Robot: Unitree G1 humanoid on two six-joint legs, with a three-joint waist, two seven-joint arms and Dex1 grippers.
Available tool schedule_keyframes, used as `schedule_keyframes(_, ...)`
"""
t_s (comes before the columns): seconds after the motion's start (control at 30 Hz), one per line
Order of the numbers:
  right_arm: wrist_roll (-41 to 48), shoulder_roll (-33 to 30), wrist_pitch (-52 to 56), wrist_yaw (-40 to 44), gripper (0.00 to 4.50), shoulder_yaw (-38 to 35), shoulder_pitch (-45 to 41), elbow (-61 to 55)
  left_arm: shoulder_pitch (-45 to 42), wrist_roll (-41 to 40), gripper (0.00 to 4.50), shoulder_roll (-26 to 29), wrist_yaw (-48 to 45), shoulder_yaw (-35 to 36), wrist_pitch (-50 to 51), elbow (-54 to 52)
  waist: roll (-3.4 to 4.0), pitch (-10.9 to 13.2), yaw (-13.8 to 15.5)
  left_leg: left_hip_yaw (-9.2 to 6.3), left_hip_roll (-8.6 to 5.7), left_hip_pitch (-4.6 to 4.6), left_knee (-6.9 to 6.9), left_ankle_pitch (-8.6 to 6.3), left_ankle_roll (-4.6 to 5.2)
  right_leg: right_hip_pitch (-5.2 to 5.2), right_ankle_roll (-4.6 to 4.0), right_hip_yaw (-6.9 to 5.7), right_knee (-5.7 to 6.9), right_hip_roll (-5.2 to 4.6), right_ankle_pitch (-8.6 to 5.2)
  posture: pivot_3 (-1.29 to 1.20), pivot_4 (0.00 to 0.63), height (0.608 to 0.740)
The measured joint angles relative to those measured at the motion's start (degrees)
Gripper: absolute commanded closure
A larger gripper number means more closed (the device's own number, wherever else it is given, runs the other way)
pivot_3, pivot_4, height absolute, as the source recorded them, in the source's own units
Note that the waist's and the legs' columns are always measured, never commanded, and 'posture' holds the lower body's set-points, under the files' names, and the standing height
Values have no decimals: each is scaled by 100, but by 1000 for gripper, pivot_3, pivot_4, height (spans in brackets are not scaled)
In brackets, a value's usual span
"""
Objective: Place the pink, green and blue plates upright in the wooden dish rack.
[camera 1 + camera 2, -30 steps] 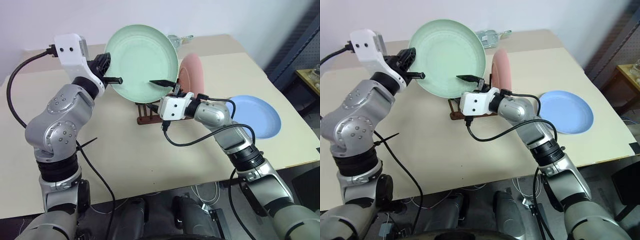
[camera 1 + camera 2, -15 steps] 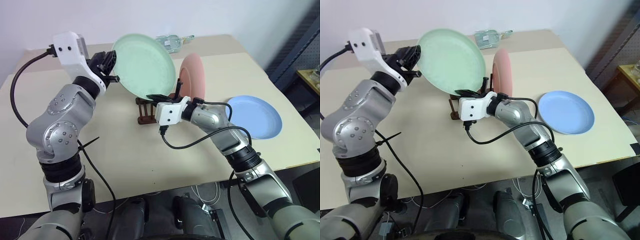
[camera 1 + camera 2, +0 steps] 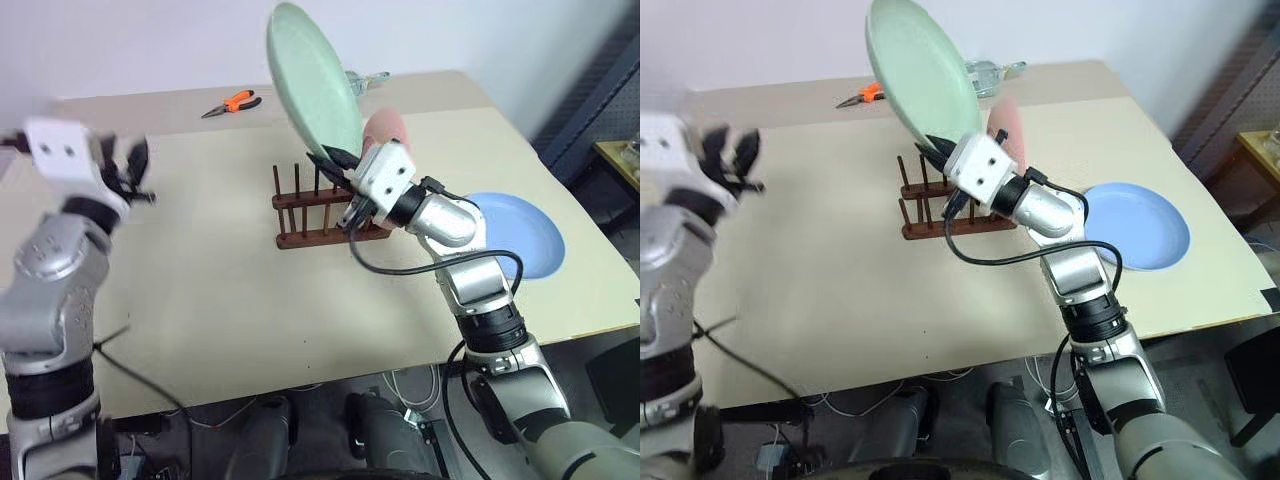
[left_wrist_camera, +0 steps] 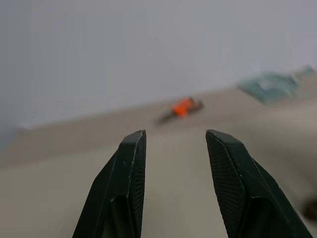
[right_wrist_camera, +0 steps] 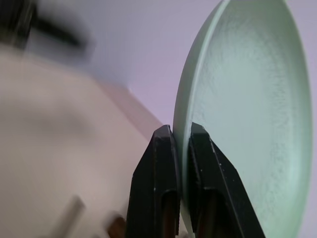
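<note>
The mint green plate (image 3: 310, 80) is tilted nearly edge-on, high above the wooden dish rack (image 3: 310, 215). My right gripper (image 3: 335, 158) is shut on its lower rim, with the fingers (image 5: 163, 148) clamping the edge from both sides. The pink plate (image 3: 385, 128) stands upright at the rack's right end, partly hidden behind my right hand. The blue plate (image 3: 520, 235) lies flat on the table to the right of the rack. My left gripper (image 3: 130, 170) hangs far to the left over the table, open (image 4: 176, 139) with nothing between its fingers.
Orange-handled pliers (image 3: 235, 102) lie at the back of the table. A clear plastic item (image 3: 365, 78) sits at the far edge behind the green plate. Several bare pegs stand on the rack's left side. A dark blue frame (image 3: 590, 100) rises beyond the table's right side.
My left gripper let go of the green plate and swung left and down. My right gripper shut on the plate's rim, rolled it from face-on to nearly edge-on and raised it.
</note>
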Motion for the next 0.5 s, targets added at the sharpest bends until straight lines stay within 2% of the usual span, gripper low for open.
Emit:
schedule_keyframes(0.23, 1412, 282, 1659, -206, 4500, -351, 271, -600, 932, -29, 2583, -248, -963, -642, -359, -347, 8, 3, -23, 4, 2, 0, -8, 0, 0, -7, -14, 6, -3, -2, -6, 0, 150, 740)
schedule_keyframes(0.5, 2225, 473, 2572, -716, 4500, -832, 261, -666, 1414, -146, 2583, -390, -1514, -982, -363, -647, 10, 5, -27, 6, 3, -1, -8, -1, 1, -7, -18, 7, -4, -2, -9, 0, 150, 740)
